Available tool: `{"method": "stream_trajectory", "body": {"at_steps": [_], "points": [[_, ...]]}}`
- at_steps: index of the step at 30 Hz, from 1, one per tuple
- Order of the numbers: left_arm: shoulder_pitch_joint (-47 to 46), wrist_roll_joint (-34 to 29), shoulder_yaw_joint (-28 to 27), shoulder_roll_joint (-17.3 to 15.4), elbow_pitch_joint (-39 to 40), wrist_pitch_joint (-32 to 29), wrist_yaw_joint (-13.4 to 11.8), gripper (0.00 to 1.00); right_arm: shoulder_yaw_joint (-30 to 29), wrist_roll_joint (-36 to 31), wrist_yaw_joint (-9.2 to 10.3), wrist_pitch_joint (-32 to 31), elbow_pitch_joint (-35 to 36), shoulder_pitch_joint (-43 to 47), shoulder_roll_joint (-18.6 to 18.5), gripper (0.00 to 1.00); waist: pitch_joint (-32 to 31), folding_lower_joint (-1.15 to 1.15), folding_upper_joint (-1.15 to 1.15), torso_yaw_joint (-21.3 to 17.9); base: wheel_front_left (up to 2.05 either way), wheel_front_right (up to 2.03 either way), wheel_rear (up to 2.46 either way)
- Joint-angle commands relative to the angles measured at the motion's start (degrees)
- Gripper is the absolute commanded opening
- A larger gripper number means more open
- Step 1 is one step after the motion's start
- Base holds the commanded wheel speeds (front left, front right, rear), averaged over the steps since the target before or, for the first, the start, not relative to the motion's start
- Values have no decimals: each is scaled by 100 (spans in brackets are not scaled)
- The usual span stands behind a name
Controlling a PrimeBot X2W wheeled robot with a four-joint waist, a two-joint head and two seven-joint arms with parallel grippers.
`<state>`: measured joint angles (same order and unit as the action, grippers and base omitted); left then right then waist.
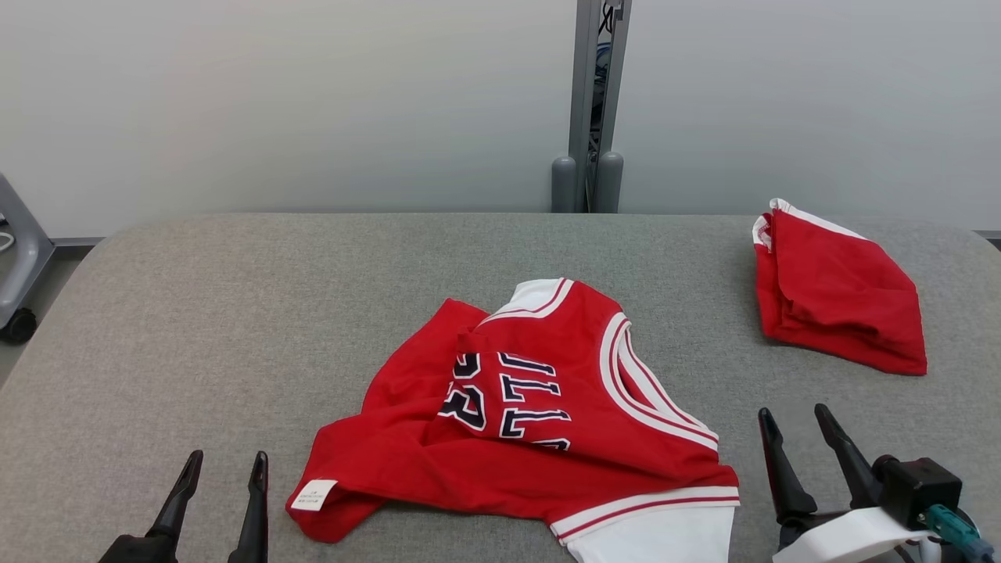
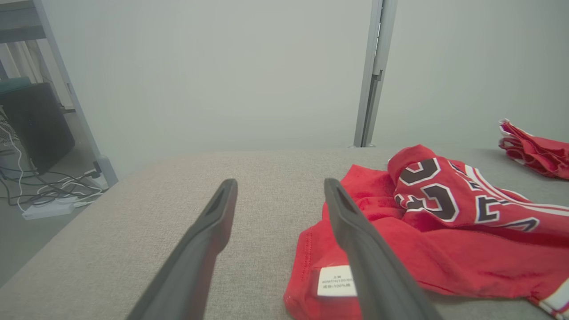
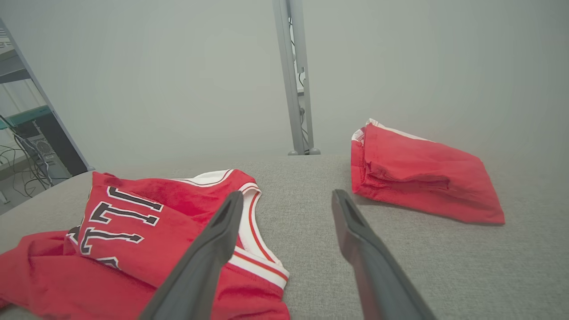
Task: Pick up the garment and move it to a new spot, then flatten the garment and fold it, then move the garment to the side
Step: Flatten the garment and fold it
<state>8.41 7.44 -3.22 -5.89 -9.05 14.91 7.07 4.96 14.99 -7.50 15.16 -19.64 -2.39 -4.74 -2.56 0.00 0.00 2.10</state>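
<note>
Now my left gripper (image 1: 227, 455) and right gripper (image 1: 793, 411) hover spread, empty. A crumpled red jersey (image 1: 539, 438) lies between them at the table's (image 1: 235, 313) near edge; a folded red cloth (image 1: 841, 293) sits near the far right corner.

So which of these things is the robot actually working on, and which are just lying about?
For the job: crumpled jersey; left gripper and right gripper, both open; table.
Lying about: folded red garment at the right; post behind; cables on the floor.
</note>
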Motion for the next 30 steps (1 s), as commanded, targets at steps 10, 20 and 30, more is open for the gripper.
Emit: {"method": "stream_trajectory", "body": {"at_steps": [10,20,30], "points": [[-76,287,391,-205,-100,-20,41,100,715,533,1,-783,-140,-155,-286,100,6,0,0,-13,0,0,0],[-31,1090,1043,-656,-480,-224,44,100,1442,1368,1,-1925,465,104,-1002,100,169,0,0,-91,0,0,0],[-350,1603,1347,-901,-1186,-128,44,100,1918,2030,1,-3146,1354,477,-1615,100,521,0,0,-297,0,0,0]]}}
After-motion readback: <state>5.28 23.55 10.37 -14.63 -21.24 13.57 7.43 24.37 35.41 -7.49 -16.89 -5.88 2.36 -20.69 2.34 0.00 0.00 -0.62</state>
